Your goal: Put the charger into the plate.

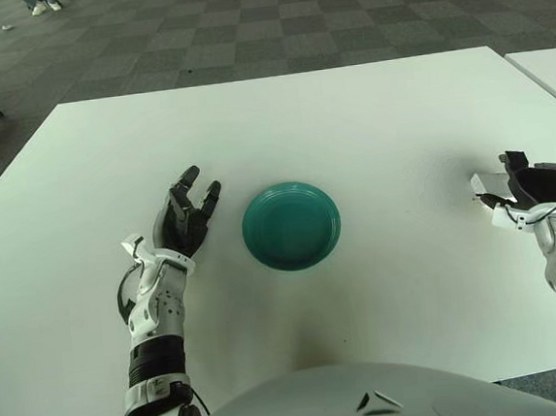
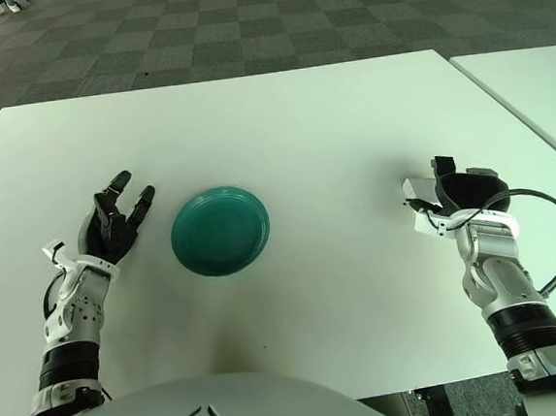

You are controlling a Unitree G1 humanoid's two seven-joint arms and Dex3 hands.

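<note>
you have the plate (image 1: 290, 225) near the middle of the table (image 1: 348, 114), a little toward the near edge. at its 9 o'clock, just beside it, sits the left hand (image 1: 184, 220), fingers pointing to 12. well apart at the plate's 3 o'clock, near the table's right edge, the charger (image 2: 417, 190) touches the right hand (image 2: 462, 197) on that hand's left side.
</note>
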